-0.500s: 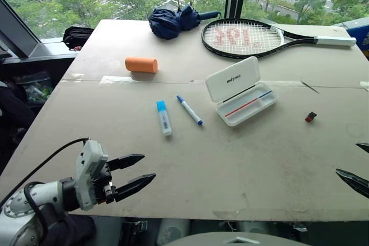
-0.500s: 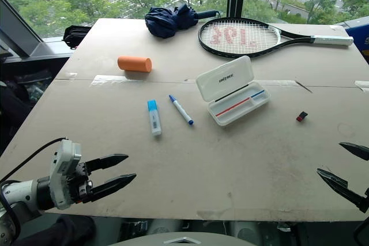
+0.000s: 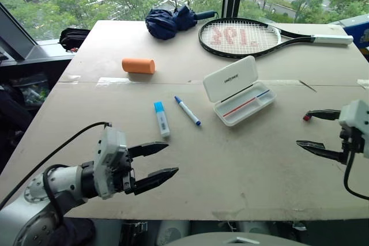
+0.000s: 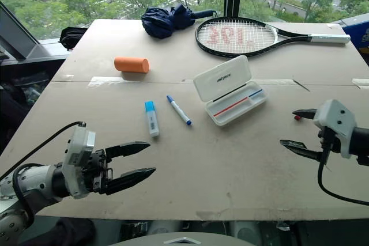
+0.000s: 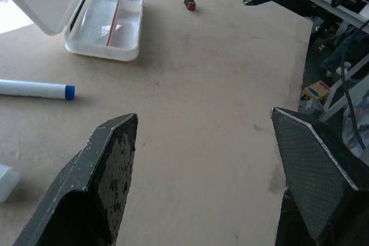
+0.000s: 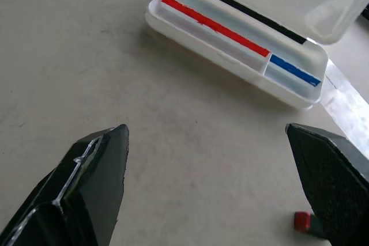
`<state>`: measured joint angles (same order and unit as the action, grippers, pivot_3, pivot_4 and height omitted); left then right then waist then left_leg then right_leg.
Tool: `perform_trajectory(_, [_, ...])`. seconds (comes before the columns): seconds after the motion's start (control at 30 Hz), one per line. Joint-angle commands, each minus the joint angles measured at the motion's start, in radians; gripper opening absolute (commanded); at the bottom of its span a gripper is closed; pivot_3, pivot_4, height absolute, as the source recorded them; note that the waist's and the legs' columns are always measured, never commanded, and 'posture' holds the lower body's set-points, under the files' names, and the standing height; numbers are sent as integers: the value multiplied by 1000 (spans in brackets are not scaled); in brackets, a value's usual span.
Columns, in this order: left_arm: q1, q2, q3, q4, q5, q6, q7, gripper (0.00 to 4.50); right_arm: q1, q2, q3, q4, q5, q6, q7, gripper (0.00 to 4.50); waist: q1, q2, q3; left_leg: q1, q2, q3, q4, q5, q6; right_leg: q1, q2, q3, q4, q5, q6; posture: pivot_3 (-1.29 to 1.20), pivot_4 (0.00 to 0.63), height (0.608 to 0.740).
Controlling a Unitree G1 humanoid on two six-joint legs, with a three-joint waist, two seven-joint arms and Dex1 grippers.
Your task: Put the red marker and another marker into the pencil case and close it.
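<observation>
The white pencil case [image 3: 230, 79] lies open right of the table's middle, its lid tilted back. A thin red strip and a blue strip [image 6: 216, 25] run along the tray's divider. No red marker is recognisable. A white marker with a blue tip [image 3: 188, 110] and a stubby blue-capped marker [image 3: 162, 119] lie left of the case. My left gripper [image 3: 172, 158] hovers open over the near left of the table, short of both markers. My right gripper [image 3: 302, 128] is open at the right, a hand's width from the case.
A small red and black piece [image 3: 307, 117] lies by my right gripper's upper finger. An orange cylinder [image 3: 138, 65], a tennis racket [image 3: 242, 37] and a folded navy umbrella [image 3: 173, 20] sit at the far side. The table's front edge [image 3: 230, 214] runs below both grippers.
The right gripper has come in from the right edge toward the case, up over the table. The left gripper has moved forward and rightward toward the markers. Both stay open.
</observation>
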<state>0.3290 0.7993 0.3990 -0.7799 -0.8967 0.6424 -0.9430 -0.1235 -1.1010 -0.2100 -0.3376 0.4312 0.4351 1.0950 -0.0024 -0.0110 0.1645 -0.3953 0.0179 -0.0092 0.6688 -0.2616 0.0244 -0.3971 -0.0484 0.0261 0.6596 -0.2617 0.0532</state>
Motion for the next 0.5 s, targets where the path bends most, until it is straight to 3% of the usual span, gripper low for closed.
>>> perform_trajectory(0.03, [-14,6,-6,-40,-22,-14,19,3722,-298,28,267,192,-164,-59,117,4379,-5,0,1,-1,0,0,0,0,0,0,0,0,0,0,0,0,150,732])
perform_trajectory(0.17, [9,1,7,-48,-19,-30,22,3722,-582,119,497,479,-365,-246,247,4379,-9,0,2,-2,0,-1,0,0,0,-1,0,-1,-1,1,2,0,150,732])
perform_trajectory(0.27, [43,-8,19,-54,-8,-51,21,3722,-724,201,594,692,-477,-392,282,3538,-7,0,3,-3,-1,-1,-1,-1,1,-2,-1,-1,-2,2,3,0,150,732])
perform_trajectory(0.5, [127,-33,31,-63,28,-104,12,3722,-932,347,697,1096,-654,-671,245,3538,-9,1,3,-4,-1,1,-1,-1,1,-4,-2,0,0,2,3,0,150,732])
